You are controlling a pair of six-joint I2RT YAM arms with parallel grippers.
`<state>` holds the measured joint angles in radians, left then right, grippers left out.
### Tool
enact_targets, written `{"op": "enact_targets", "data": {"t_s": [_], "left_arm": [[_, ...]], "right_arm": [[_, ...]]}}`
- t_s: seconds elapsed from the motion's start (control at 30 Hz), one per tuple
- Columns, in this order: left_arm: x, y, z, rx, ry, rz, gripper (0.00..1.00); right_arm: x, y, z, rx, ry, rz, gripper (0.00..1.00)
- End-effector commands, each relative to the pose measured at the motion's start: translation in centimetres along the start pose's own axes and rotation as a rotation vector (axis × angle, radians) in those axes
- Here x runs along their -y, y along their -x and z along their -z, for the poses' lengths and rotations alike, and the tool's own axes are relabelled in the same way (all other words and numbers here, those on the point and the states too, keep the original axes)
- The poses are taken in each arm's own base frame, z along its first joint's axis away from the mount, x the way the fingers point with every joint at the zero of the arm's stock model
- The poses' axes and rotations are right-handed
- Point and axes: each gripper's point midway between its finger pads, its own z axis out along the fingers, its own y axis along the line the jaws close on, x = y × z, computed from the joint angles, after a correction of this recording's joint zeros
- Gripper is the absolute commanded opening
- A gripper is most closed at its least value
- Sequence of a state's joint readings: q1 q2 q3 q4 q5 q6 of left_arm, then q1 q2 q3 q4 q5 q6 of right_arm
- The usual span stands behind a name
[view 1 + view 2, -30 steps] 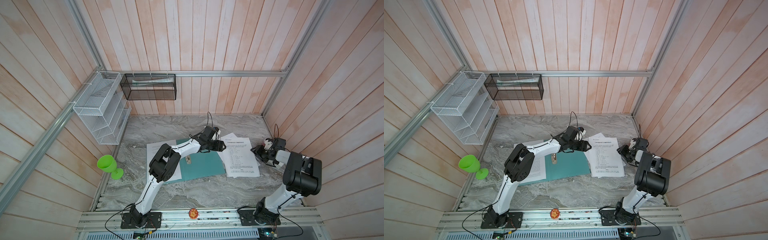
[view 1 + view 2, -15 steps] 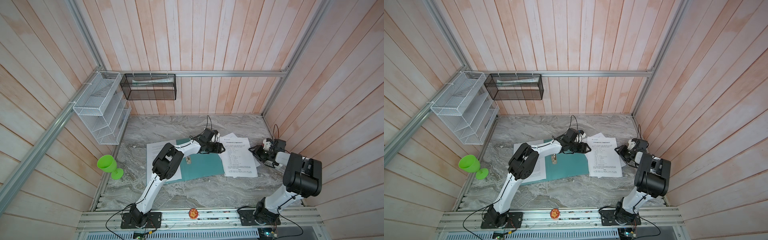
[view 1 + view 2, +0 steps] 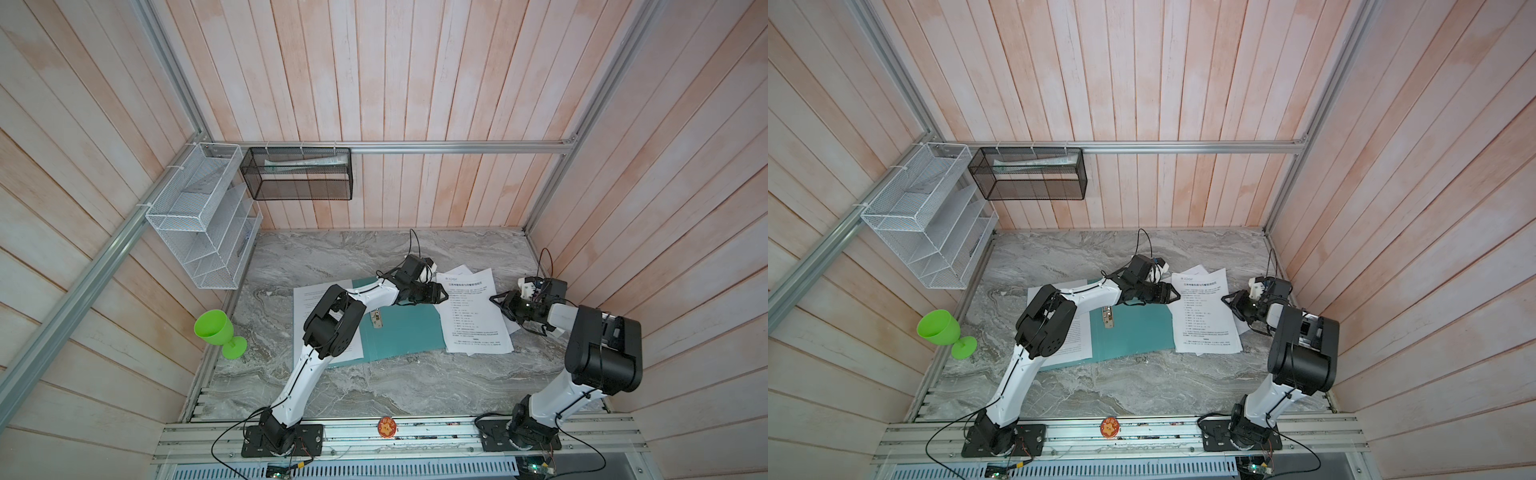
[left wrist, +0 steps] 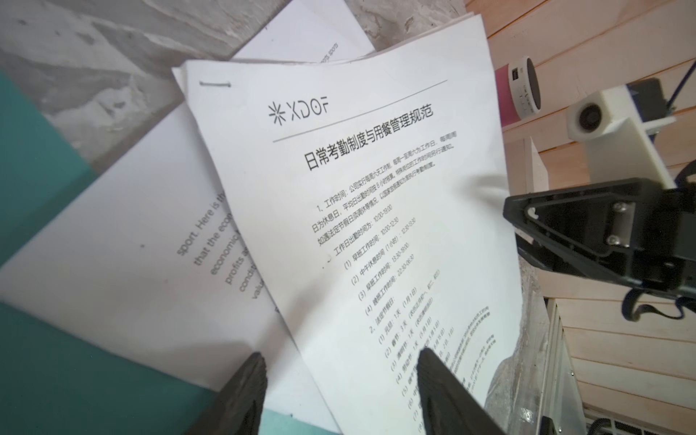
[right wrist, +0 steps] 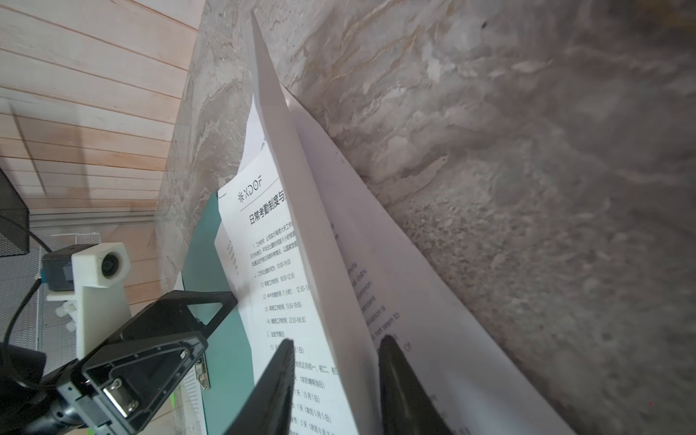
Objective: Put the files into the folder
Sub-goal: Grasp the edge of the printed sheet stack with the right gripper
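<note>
A teal folder (image 3: 399, 332) lay open and flat near the middle of the marble desk (image 3: 374, 382), its silver clip (image 3: 377, 319) showing at the spine. The files (image 3: 473, 316), a fanned stack of printed white sheets topped by a stapled packet, rested between the folder and the desk's right edge, their left side overlapping the folder's right cover. A separate printed sheet (image 3: 301, 299) lay over the folder's left cover, partly under the left arm.

The left gripper (image 3: 440, 293) was low over the stack's left edge, where paper met folder. In its wrist view its jaws (image 4: 339, 361) stood well apart, holding nothing.

The right gripper (image 3: 500, 307) had reached in from the desk's right edge. In its wrist view the packet's right edge was curled up off the desk and stood between the narrowed jaws (image 5: 335, 354). Whether they actually pinched the paper could not be told.
</note>
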<state>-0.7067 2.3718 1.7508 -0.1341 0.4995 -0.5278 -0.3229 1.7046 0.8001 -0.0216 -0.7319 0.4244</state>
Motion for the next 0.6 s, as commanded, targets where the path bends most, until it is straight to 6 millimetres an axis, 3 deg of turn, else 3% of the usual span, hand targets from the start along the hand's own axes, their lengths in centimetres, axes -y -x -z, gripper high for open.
{"op": "enact_targets", "data": {"t_s": [0.0, 0.23, 0.33, 0.4, 0.43, 0.57], "left_arm": [[-1.1, -1.1, -0.6, -0.022, -0.006, 0.020, 0.66], [-1.4, -1.0, -0.4, -0.019, -0.004, 0.025, 0.65], [-1.4, -0.7, 0.1, -0.012, -0.007, 0.026, 0.65], [-1.5, -0.3, 0.5, -0.005, -0.008, 0.027, 0.64], [-1.3, -0.1, 0.8, 0.000, -0.013, 0.025, 0.64], [-0.6, 1.2, 2.7, 0.021, -0.041, 0.022, 0.64]], "right_arm": [[1.1, -0.7, -0.4, -0.039, -0.062, 0.007, 0.36], [0.0, -0.9, -1.2, -0.070, 0.001, 0.008, 0.28], [-0.6, -1.0, -1.2, -0.078, 0.035, 0.010, 0.19], [-1.1, -1.0, -1.1, -0.080, 0.058, 0.013, 0.03], [-1.3, -1.0, -1.1, -0.080, 0.074, 0.011, 0.00], [-2.5, -1.2, -0.9, -0.078, 0.161, -0.009, 0.00]]}}
